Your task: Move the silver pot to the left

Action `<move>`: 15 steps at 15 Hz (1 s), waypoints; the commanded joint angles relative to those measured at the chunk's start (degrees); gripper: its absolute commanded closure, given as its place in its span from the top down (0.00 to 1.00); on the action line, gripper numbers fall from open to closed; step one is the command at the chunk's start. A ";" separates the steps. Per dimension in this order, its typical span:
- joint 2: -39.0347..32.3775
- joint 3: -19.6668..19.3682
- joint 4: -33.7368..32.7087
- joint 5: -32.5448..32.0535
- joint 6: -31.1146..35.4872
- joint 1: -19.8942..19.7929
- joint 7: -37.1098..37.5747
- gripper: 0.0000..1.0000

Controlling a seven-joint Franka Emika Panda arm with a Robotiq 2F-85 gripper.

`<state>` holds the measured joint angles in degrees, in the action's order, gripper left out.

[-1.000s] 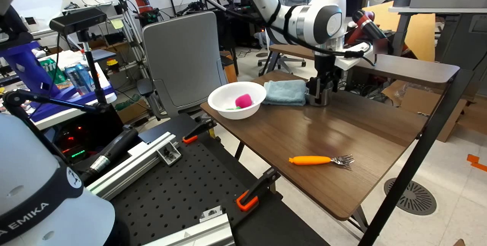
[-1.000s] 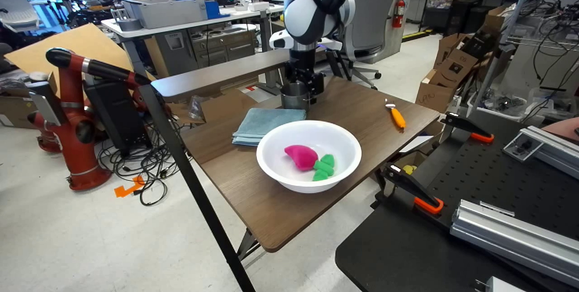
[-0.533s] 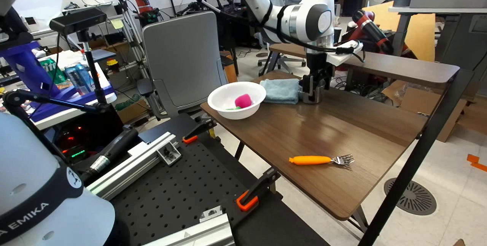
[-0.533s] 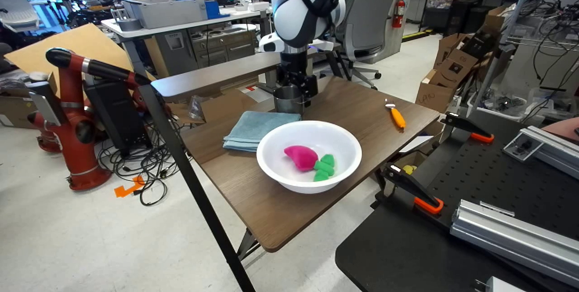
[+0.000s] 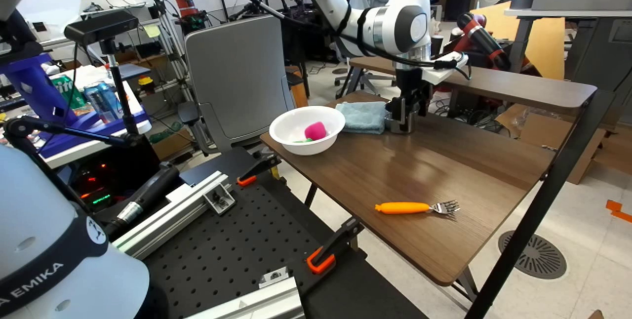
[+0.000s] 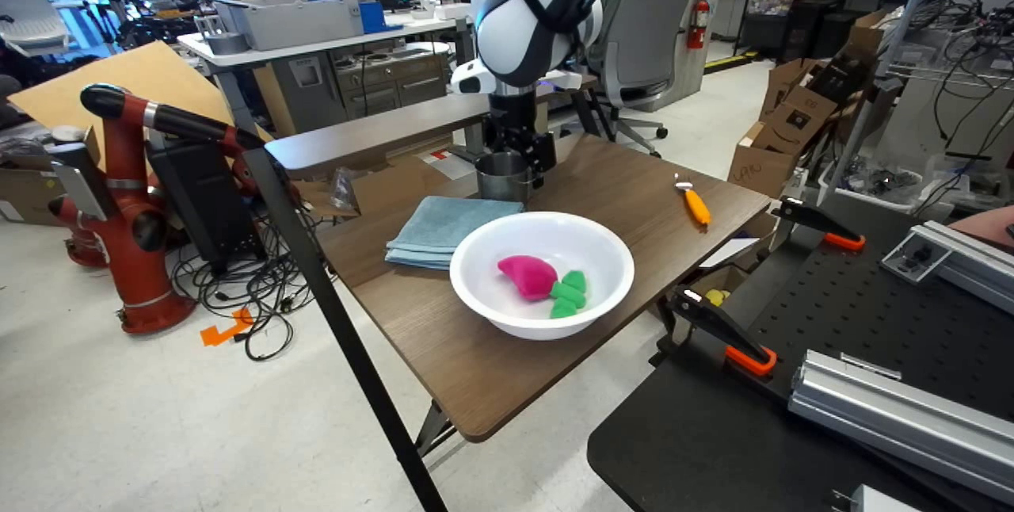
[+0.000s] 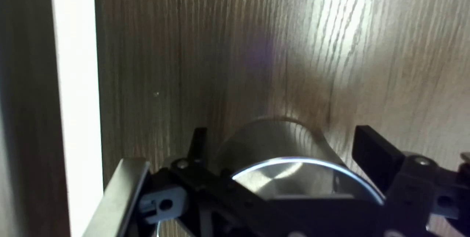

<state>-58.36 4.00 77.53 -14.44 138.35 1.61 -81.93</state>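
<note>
In the wrist view my gripper (image 7: 281, 138) hides the near rim of the pot (image 7: 273, 139) and much of its inside. My two fingers (image 7: 378, 160) are apart, with the pot upright between them; beside one I make out a sliver of wood before the wall, while at the other it is too dark to tell whether I touch. My arm (image 5: 385, 27) is cut off at the top of both exterior views, and where the towel (image 6: 451, 231) meets the pot's foot I cannot tell touching from just beside. I count one pot, one towel, one bowl (image 6: 547, 327) with one pink piece (image 6: 529, 277) and one green piece (image 6: 568, 295) in it, one fork (image 5: 410, 208), and two clamps (image 6: 717, 326) on the black board (image 6: 935, 322). The pot stands toward the back of the table (image 5: 434, 176), on the side of the raised shelf (image 5: 523, 84), and the towel lies between it and the bowl. Bowl and fork both lie near the table edge that faces the board. My widest room is the broad stretch of wood between pot and fork; it is tightest at the towel. In the wrist view a bright strip (image 7: 78, 94) shows past the table's edge, apart from my fingers.
</note>
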 commanded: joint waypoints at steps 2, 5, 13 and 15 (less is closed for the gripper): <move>-0.05 -1.33 0.05 -1.17 1.24 -0.21 1.17 1.00; 1.08 -1.82 1.89 -1.41 2.30 -0.14 1.74 1.00; 8.35 -3.62 13.27 -4.33 10.14 1.64 8.61 1.00; 11.63 -4.12 17.77 -5.61 12.51 1.98 11.26 1.00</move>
<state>-52.48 1.60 87.01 -17.29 146.50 2.43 -74.96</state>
